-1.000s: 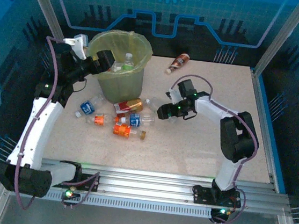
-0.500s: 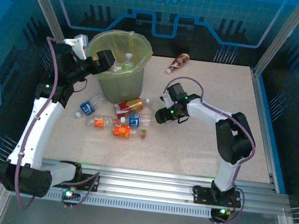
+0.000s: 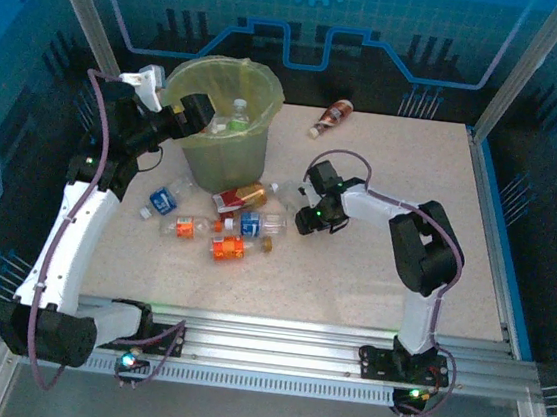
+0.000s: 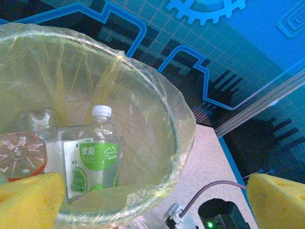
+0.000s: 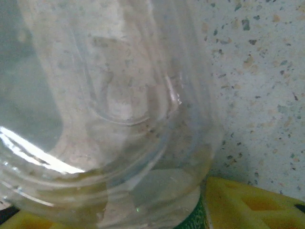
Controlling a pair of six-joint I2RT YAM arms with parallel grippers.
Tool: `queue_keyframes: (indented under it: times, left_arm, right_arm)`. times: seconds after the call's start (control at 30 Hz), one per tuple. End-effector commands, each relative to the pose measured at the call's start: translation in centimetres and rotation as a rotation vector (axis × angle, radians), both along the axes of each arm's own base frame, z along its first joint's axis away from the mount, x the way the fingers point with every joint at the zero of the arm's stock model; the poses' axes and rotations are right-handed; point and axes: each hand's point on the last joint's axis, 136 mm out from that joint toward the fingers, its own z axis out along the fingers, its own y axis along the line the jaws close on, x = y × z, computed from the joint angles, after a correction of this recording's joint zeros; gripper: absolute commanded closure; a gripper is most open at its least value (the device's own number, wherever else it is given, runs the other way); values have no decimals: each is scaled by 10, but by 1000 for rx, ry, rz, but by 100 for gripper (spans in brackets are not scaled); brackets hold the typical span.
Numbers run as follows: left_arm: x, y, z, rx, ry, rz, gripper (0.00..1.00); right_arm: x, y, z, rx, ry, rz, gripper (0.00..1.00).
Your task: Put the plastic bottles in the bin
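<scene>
The bin (image 3: pixel 222 157) stands upper left of centre on the tabletop (image 3: pixel 382 271). The left end effector (image 3: pixel 197 111) hangs at the bin's left rim. In its wrist view the pads (image 4: pixel 28 200) are spread wide above a green-label bottle (image 4: pixel 95 160) standing upright inside. A second bottle (image 4: pixel 21 153) beside it is partly hidden by a pad. Loose bottles (image 3: pixel 226 223) lie clustered just below the bin, and a brown one (image 3: pixel 331 118) lies well apart at upper centre. The right end effector (image 3: pixel 303 214) sits at the cluster's right edge around a clear bottle (image 5: pixel 119 95), which is so close to the lens that its ends are cut off. A yellow pad (image 5: pixel 248 202) lies just beside it, but I cannot tell whether the jaws grip it.
</scene>
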Motion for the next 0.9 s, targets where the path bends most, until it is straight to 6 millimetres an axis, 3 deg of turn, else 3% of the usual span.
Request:
queue_keyframes:
  times: [0.0, 0.27, 0.57, 0.7, 0.87]
  left_arm:
    - [2, -5, -1, -24, -3, -23, 1]
    - [3, -7, -4, -35, 8, -27, 1]
    - [2, -21, -1, -114, 8, -79, 1]
    - [-1, -45, -4, -120, 15, -139, 1]
    - [-6, -100, -14, -92, 22, -270, 1]
  right_arm:
    - [-5, 4, -10, -26, 23, 5, 47]
    - [-3, -5, 9, -40, -39, -17, 66]
    - [0, -11, 64, 23, -174, -65, 82]
    - [-4, -10, 98, 97, -253, -74, 85]
    - [-16, -2, 141, 219, -336, -57, 85]
